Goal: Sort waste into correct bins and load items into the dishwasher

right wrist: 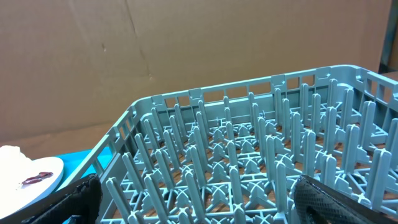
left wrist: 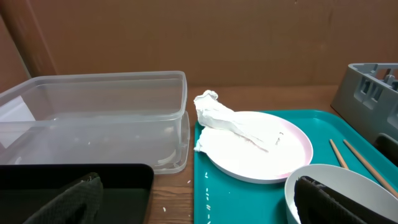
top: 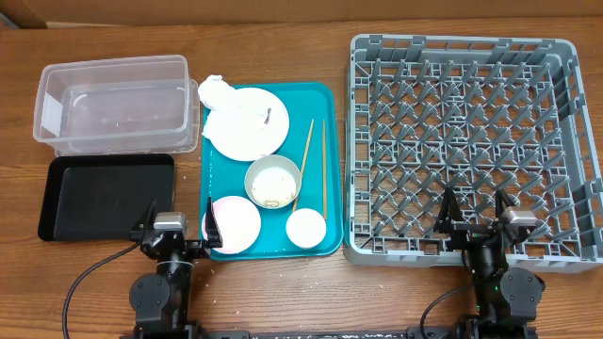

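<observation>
A crumpled white napkin (top: 219, 94) lies on the large white plate (top: 250, 124) at the back of the teal tray (top: 320, 104). It also shows in the left wrist view (left wrist: 221, 118). In front stand a white bowl (top: 273, 181) with residue, a small pink plate (top: 236, 224) and a white cup (top: 306, 227). Two chopsticks (top: 315, 168) lie beside the bowl. Loose rice grains (left wrist: 205, 186) dot the tray. The clear tub (top: 113, 102) and black tray (top: 104, 196) sit at the left. The grey dish rack (top: 471, 141) is at the right. My left gripper (top: 179, 219) is open and empty between the black tray and the pink plate. My right gripper (top: 476, 212) is open and empty over the rack's front edge.
The teal tray lies between the bins and the rack. A cardboard wall (left wrist: 199, 37) stands behind the table. In the right wrist view, the rack's upright pegs (right wrist: 249, 155) fill the space between my fingers. Bare wooden table (top: 311, 292) runs along the front.
</observation>
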Action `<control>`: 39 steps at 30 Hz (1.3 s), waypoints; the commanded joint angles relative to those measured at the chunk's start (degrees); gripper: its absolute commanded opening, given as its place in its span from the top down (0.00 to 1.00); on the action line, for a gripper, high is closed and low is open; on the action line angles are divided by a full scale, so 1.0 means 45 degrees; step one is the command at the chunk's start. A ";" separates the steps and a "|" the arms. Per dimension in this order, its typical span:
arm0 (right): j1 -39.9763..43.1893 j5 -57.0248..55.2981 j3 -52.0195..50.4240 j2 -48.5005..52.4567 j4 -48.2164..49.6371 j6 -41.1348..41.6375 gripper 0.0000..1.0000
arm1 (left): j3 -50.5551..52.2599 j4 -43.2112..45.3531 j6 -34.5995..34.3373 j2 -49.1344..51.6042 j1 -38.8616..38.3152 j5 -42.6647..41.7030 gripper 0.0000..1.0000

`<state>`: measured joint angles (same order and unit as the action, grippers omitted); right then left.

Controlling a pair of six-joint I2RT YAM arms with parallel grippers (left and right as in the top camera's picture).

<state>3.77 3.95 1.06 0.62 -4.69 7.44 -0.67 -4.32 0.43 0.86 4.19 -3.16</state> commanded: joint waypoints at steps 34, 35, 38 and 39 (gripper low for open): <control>0.0063 -0.0185 -0.0131 -0.0102 0.0049 -0.0044 0.00 | -0.1763 0.1481 -0.1020 0.0087 0.0068 -0.2594 0.00; 0.0063 -0.0185 -0.0131 -0.0102 0.0049 -0.0044 0.00 | -0.2307 0.1156 -0.0806 0.0330 0.0068 -0.2594 0.00; 0.0063 -0.0189 -0.0131 -0.0102 0.0049 -0.0044 0.00 | -0.3755 0.0491 -0.0466 0.1443 0.0068 -0.2599 0.00; 0.0063 -0.0189 -0.0131 -0.0102 0.0049 -0.0044 0.00 | -0.4265 0.0296 -0.0461 0.1962 0.0068 -0.2599 0.01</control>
<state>3.77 3.60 1.06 0.62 -4.69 7.44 -13.37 -1.93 -2.81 5.32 4.19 -13.74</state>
